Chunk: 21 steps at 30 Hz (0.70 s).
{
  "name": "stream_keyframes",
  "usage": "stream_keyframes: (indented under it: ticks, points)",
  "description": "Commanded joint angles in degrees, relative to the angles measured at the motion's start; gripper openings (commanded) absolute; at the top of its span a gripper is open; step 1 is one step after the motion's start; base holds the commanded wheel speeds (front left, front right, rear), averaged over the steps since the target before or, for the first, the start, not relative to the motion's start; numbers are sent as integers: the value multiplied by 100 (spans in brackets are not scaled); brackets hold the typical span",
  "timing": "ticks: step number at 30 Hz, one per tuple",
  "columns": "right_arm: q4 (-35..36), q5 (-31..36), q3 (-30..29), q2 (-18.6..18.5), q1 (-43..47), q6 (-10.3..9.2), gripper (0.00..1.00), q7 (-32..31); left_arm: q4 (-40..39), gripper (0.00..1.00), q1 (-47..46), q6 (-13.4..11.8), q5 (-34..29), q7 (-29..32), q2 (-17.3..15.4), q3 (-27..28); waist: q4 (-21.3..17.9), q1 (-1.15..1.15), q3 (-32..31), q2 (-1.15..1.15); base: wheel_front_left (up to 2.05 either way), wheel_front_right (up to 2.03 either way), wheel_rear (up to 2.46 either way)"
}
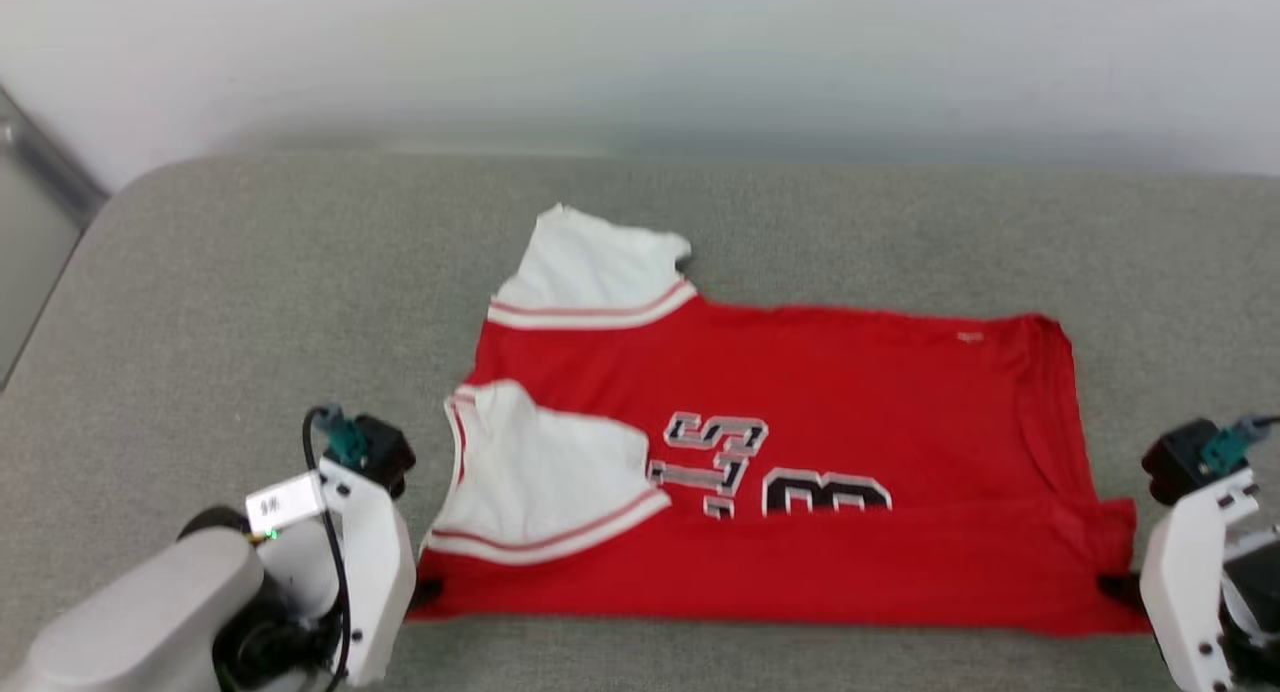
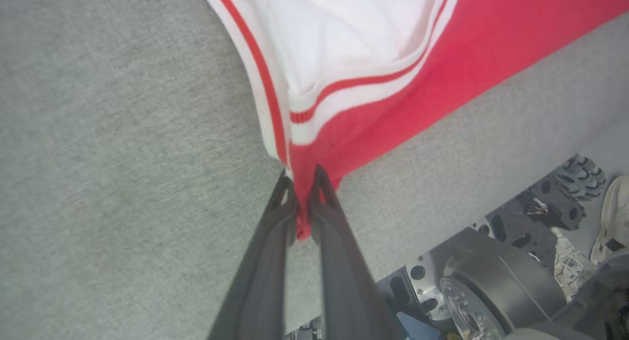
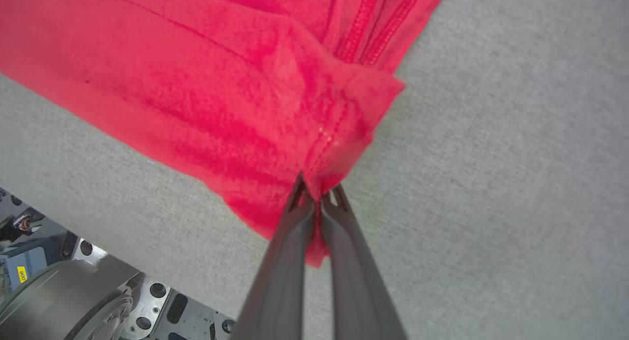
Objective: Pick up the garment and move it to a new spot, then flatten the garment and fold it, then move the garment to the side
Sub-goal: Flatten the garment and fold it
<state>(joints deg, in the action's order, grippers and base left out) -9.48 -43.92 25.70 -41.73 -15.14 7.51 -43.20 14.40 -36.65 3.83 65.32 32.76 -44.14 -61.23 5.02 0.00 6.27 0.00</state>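
The red garment (image 1: 800, 392) lies spread sideways on the grey table, white sleeves at its left, black letters and a "3" partly covered by a folded-up near edge. My left gripper (image 2: 303, 180) is shut on the garment's (image 2: 393, 99) near left corner, just below the striped sleeve trim; in the head view it sits at that corner (image 1: 425, 592). My right gripper (image 3: 318, 188) is shut on the garment's (image 3: 221, 84) near right corner, red cloth bunched between its fingers; in the head view it is at the corner (image 1: 1115, 584).
The grey padded table (image 1: 250, 292) stretches wide around the shirt, with bare surface left, right and behind. A pale wall rises beyond the far edge. Below the near edge the wrist views show my wheeled base (image 2: 491, 291) and a shoe (image 2: 612, 217) on the floor.
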Motion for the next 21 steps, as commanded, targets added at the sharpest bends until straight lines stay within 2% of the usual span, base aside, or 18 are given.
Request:
stream_keyframes:
  ticks: [1, 10, 18, 19, 20, 21]
  points:
    - [63, -22, -23, -135, 190, -4, 0, 18, -129, 0, 185, -57, 34, -25, -85, -45, -17, 0, -163, 0, 0, 0, 0]
    - [465, -174, -401, -385, 1177, -4, 0, -19, -709, 0, 910, -362, 189, -83, -308, -241, 43, 0, -284, 0, 0, 0, 0]
    - [272, -183, -702, -25, 1552, -4, 0, -16, -506, 0, 1128, -479, 205, -284, -166, -246, 71, 0, -204, 0, 0, 0, 0]
    - [264, -188, -724, 19, 1588, -4, 12, 8, -470, 33, 1120, -478, 182, -328, -148, -237, 75, 0, -210, 0, 0, 0, 0]
    - [266, -179, -742, 45, 1614, -4, 51, 46, -445, 100, 1105, -476, 192, -364, -143, -215, 78, 0, -223, 0, 0, 0, 0]
    - [299, -158, -757, 69, 1623, -4, 100, 103, -433, 100, 1087, -466, 194, -390, -150, -198, 76, 0, -241, 0, 0, 0, 0]
